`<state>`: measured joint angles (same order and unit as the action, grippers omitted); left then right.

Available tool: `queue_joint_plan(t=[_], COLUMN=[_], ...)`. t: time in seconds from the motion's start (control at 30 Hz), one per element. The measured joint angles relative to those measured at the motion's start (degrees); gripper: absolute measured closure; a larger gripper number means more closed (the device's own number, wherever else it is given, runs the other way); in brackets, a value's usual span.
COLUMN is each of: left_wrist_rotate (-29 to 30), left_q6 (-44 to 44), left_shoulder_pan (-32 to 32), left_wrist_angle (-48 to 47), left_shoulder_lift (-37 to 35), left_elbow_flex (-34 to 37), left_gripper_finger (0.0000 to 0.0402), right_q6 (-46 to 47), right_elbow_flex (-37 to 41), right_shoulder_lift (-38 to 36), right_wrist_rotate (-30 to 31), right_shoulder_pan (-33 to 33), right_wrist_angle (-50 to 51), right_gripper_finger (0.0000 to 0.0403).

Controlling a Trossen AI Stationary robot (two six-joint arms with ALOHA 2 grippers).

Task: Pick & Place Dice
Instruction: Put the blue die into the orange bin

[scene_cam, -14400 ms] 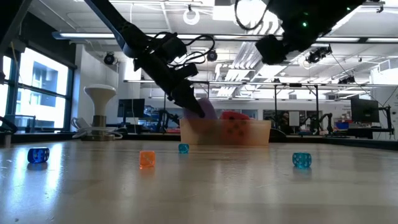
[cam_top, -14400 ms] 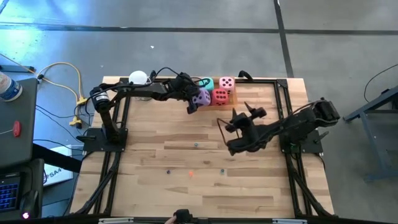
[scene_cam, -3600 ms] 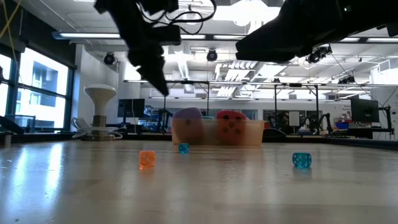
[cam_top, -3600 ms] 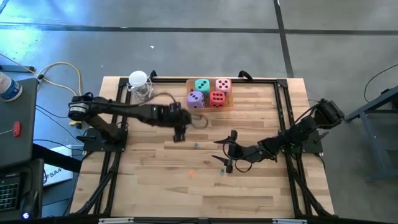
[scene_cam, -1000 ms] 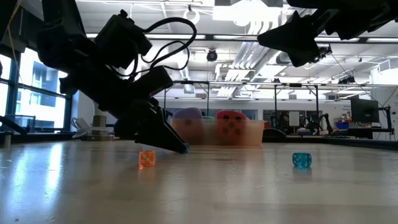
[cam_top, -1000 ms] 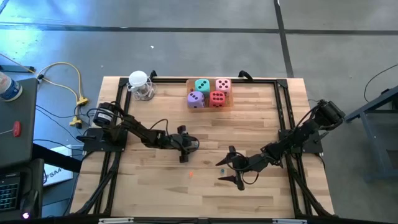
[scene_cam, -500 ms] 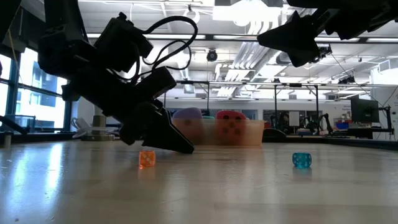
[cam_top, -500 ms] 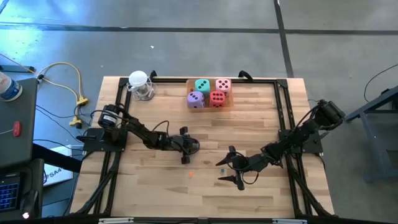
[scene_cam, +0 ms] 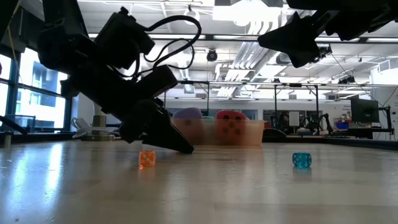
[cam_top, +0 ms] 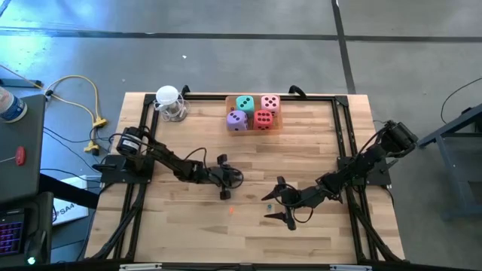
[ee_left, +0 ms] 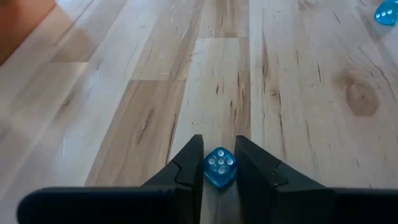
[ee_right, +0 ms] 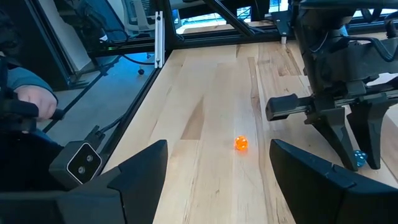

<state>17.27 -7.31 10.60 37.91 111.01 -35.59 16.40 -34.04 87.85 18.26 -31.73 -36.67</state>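
Four soft dice, teal (cam_top: 245, 103), pink (cam_top: 270, 102), purple (cam_top: 237, 120) and red (cam_top: 263, 119), sit inside a shallow tray (cam_top: 280, 120) at the table's far edge. Only the purple (scene_cam: 188, 115) and red (scene_cam: 231, 118) ones show through its wall in the low view. My left gripper (cam_top: 235, 178) is low over mid-table, shut on a tiny blue die (ee_left: 219, 167). My right gripper (cam_top: 273, 206) hovers open to its right, above the table and touching nothing. My left gripper pinches the tiny blue die by two opposite sides (ee_left: 209, 169), between its two fingertips (ee_left: 194, 163). The fingers slant down from the table's left side. The die rests on the table, several-pip face up.
A tiny orange die (cam_top: 231, 211) lies nearer the front edge. A tiny teal die (scene_cam: 301, 160) lies under my right gripper. A white stand (cam_top: 169, 102) is at the back left corner. A person's hand (ee_right: 31, 99) shows beyond the table.
My left gripper has moved toward the table's front edge and settled over the tiny blue die. In the low view that die showed at the fingertips a second ago and is now covered by them. My right gripper has moved lower and toward the front edge, then kept still.
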Motion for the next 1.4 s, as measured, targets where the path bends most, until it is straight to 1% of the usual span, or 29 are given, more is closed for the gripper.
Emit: queue_joint_plan(t=[0.13, 0.23, 0.3, 0.37, 0.53, 0.7, 0.83, 1.03, 1.2, 1.27, 1.4], left_wrist_rotate=[0.93, 1.17, 3.46, 5.24, 5.17, 2.60, 1.34, 1.54, 4.03, 3.89, 3.12], left_q6=[1.16, 2.95, 3.66, 3.67, -0.42, -3.22, -2.57, -2.62, -2.14, -2.14, -2.14], left_shoulder_pan=[0.41, -0.11, -1.16, -3.62, -11.36, -17.96, -20.71, -23.63, -25.60, -26.59, -28.01], left_wrist_angle=[-0.54, -2.47, -3.91, -3.62, -2.67, -1.64, -1.71, -1.55, -1.84, -0.83, -0.68], left_shoulder_lift=[-2.69, -6.40, -9.16, -12.21, -16.34, -15.31, -13.10, -8.85, -5.83, -5.22, -4.95], left_elbow_flex=[0.07, 0.39, 0.57, 0.48, -1.67, -6.41, -10.60, -17.15, -18.97, -19.03, -19.08], left_gripper_finger=[0.0340, 0.0340, 0.0340, 0.0340, 0.0340, 0.0340, 0.0340, 0.0340, 0.0340, 0.0327, 0.0271], right_q6=[-0.11, -0.13, -0.14, -0.22, -0.60, -2.43, -7.19, -14.04, -15.23, -15.46, -16.26], right_elbow_flex=[0.00, 0.00, 0.00, 0.00, 0.02, 0.02, 0.04, 0.04, 0.04, 0.04, 0.04], right_shoulder_lift=[0.00, 0.00, 0.00, 0.00, 0.00, 0.00, 0.02, 0.00, 0.02, 0.02, 0.02], right_wrist_rotate=[0.91, 2.11, 3.23, 3.95, 4.09, 4.11, 4.12, 4.11, 4.11, 4.12, 4.29], right_shoulder_pan=[0.00, 0.00, 0.01, 0.34, 2.27, 4.35, 5.40, 6.76, 7.53, 7.77, 7.89], right_wrist_angle=[0.02, 0.02, 0.02, 0.00, -0.02, -0.15, -2.59, -6.44, -6.47, -5.83, -3.59], right_gripper_finger=[0.0128, 0.0128, 0.0128, 0.0128, 0.0128, 0.0128, 0.0128, 0.0128, 0.0128, 0.0128, 0.0128])
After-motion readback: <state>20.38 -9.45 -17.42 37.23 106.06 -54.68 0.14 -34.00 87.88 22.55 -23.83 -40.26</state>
